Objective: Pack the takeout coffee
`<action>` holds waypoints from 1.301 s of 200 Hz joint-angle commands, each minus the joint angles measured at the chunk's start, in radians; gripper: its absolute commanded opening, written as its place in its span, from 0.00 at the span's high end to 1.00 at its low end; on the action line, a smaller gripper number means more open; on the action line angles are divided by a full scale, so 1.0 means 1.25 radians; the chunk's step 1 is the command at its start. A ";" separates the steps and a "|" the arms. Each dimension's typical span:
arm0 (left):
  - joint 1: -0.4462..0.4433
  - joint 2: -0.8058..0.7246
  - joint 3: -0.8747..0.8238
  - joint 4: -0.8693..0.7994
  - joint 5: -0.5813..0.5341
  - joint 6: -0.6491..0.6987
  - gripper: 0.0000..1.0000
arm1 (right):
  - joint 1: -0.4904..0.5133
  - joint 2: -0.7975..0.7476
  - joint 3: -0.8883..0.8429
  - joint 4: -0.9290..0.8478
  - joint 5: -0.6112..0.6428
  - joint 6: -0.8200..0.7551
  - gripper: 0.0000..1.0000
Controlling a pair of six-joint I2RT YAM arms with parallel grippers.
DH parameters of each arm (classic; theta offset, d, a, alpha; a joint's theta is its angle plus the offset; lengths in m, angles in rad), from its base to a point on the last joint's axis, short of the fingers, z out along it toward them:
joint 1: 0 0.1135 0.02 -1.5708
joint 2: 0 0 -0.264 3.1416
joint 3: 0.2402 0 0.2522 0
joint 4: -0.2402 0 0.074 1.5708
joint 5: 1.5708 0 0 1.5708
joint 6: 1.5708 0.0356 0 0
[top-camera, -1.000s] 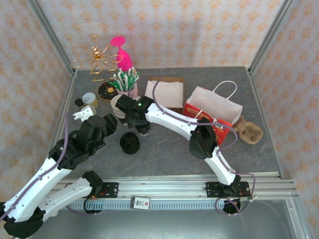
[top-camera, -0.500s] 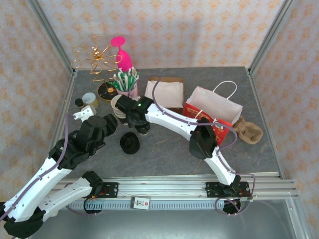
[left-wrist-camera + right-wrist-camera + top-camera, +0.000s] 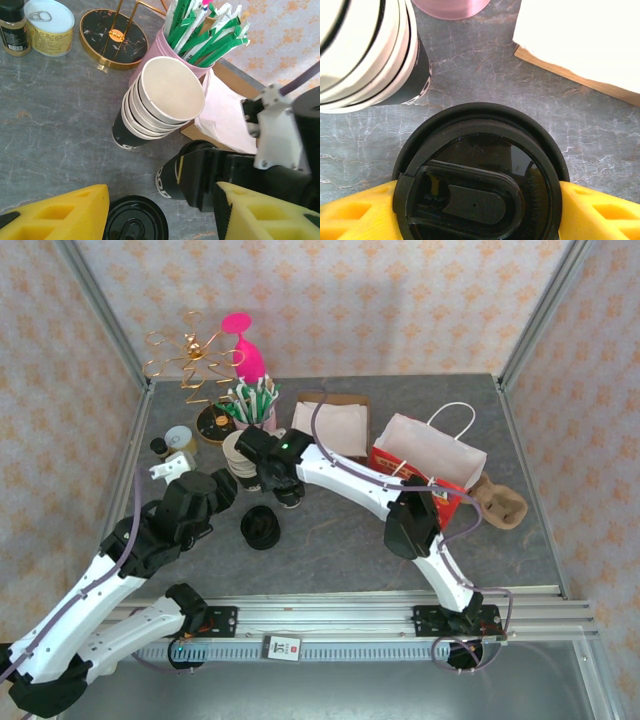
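Coffee, in a black cup with its black lid (image 3: 480, 175) pressed on, stood upright on the grey table (image 3: 340, 540), directly beneath my right gripper (image 3: 480, 202). From my right wrist I looked straight down on the lid, and my yellow fingers (image 3: 355, 215) flanked it, one on either side, their inner edges meeting its rim. Whether they truly pinched the cup or only sat against it I could not tell, since the lid hid the cup wall below. Just beside the cup, toward the far left, an upright stack of paper cups (image 3: 160, 105) stood in front of a pink holder of green-wrapped sticks (image 3: 200, 30). My left gripper (image 3: 160, 200) hung near the same spot with its jaws spread wide, holding nothing. A loose black lid (image 3: 135, 220) lay flat on the table below the gap between its fingers, close to the cup. The red and white paper bag (image 3: 425, 465) stood well apart to the right, with a cardboard cup carrier (image 3: 500, 502) beside it.
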 commanded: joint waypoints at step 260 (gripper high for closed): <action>-0.348 0.452 0.161 0.596 0.284 -0.159 0.25 | -0.225 -0.272 0.081 -0.094 0.036 -0.084 0.29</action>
